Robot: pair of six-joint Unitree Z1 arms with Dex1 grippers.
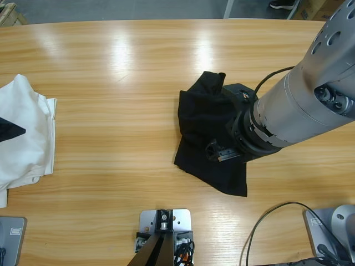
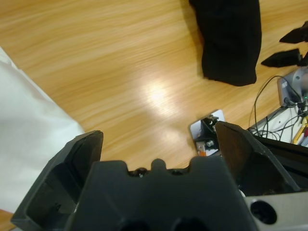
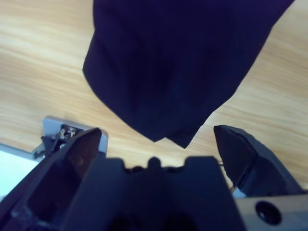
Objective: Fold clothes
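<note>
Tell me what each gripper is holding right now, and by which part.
Nothing. The left gripper stands open over bare table beside the white shirt; the right gripper stands open above the black shirt, not clamped on it.

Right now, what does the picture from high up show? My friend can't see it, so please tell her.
A crumpled black shirt lies on the wooden table, with the right arm's gripper reaching over it from the right, jaws open. White clothes are piled at the table's left edge.
</note>
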